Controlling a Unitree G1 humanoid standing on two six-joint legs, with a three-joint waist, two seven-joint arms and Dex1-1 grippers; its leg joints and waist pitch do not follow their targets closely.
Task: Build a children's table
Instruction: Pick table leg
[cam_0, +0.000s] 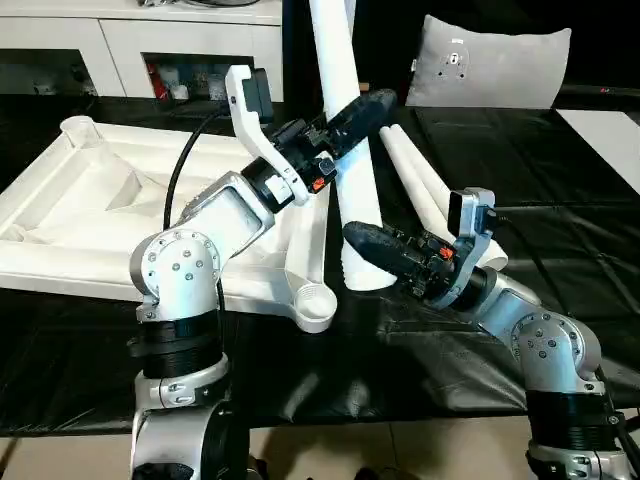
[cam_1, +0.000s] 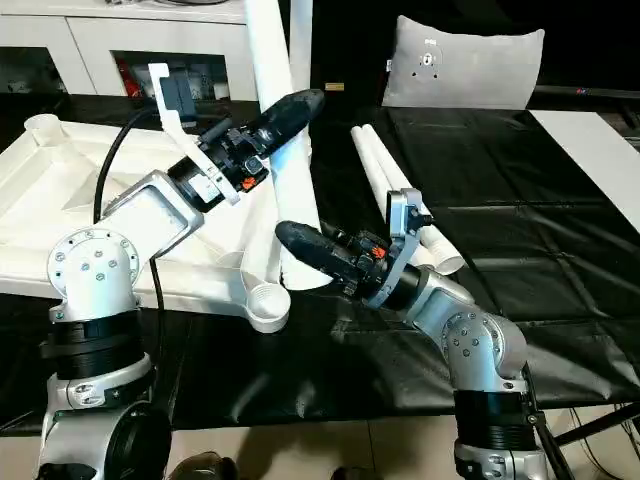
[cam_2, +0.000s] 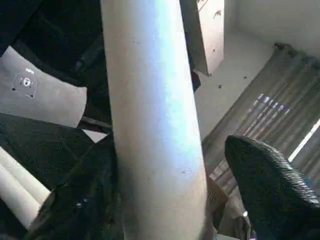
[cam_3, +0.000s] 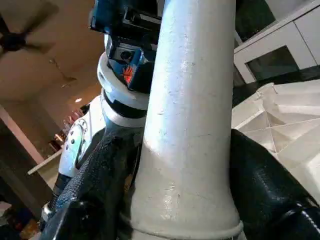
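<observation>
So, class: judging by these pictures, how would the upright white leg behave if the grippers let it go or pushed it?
The leg is tall, with its lower end held above the cloth, so it would drop if let go. Its round tapered tube would likely roll in a curve, like the spare legs lying behind. Smooth plastic between the right gripper's fingers may slip.
</observation>
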